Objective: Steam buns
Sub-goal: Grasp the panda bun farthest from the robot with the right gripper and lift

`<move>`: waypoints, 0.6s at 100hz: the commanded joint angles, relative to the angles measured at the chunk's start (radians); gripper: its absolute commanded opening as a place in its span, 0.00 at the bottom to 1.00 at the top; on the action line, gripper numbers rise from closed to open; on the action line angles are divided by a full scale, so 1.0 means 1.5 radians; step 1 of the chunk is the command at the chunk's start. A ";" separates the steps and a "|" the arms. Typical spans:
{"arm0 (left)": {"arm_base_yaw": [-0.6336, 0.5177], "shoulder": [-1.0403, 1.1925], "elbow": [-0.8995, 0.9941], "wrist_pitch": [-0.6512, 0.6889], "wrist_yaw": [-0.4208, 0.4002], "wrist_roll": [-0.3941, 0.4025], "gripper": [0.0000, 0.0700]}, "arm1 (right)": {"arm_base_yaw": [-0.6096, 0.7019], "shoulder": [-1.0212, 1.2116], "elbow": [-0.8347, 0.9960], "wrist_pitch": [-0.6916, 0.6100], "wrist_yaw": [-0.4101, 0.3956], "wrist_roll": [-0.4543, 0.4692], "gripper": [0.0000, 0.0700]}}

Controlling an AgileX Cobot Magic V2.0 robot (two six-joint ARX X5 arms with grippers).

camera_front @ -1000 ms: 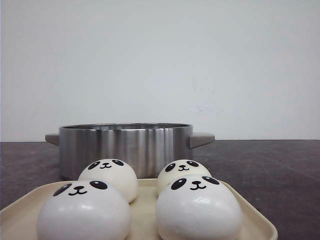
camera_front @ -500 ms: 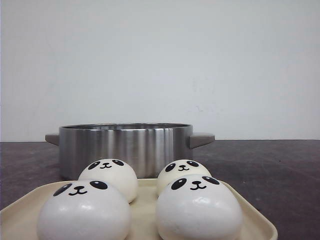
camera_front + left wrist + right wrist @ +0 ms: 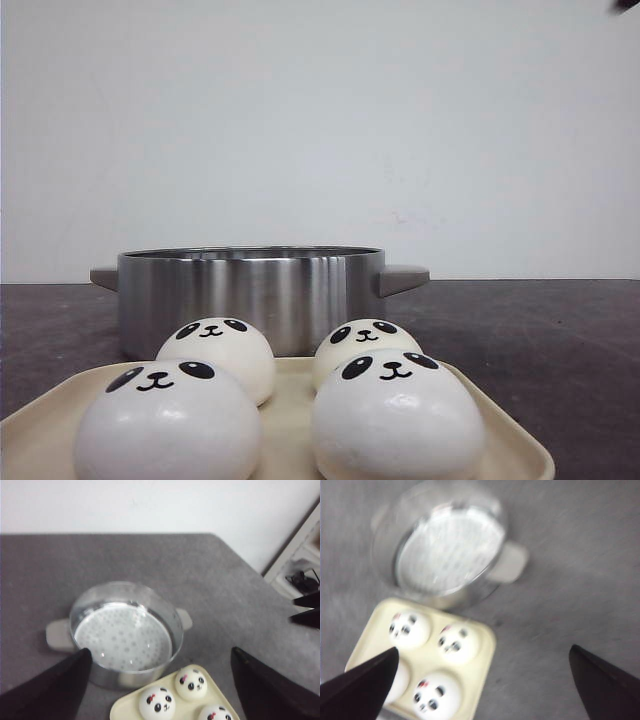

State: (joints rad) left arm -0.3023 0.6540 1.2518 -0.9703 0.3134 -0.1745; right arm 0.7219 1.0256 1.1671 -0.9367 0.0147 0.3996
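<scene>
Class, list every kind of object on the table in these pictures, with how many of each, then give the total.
Panda buns: 4
Cream tray: 1
Steel steamer pot: 1
Total: 6

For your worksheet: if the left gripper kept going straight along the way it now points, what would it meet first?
Probably the steel pot, likely its near rim, which sits centred between the open left gripper's fingers. The tray of buns lies lower in that view and might come first; depth is hard to judge.

Four buns (image 3: 397, 415), one pot (image 3: 250, 297), one tray (image 3: 510, 452)
</scene>
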 commanded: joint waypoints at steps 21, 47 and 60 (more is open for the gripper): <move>-0.034 0.000 -0.011 0.009 -0.002 0.001 0.78 | 0.102 0.227 0.008 0.039 -0.005 0.100 0.84; -0.043 -0.031 -0.011 0.010 -0.002 0.006 0.78 | 0.088 0.407 0.008 0.070 -0.018 0.097 0.84; -0.043 -0.043 -0.011 0.008 -0.003 0.007 0.78 | 0.075 0.456 0.008 0.101 -0.035 0.098 0.83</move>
State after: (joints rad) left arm -0.3634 0.5873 1.2217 -0.9684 0.3126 -0.1745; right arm 0.8341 1.6737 1.1671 -0.8024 -0.0315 0.5323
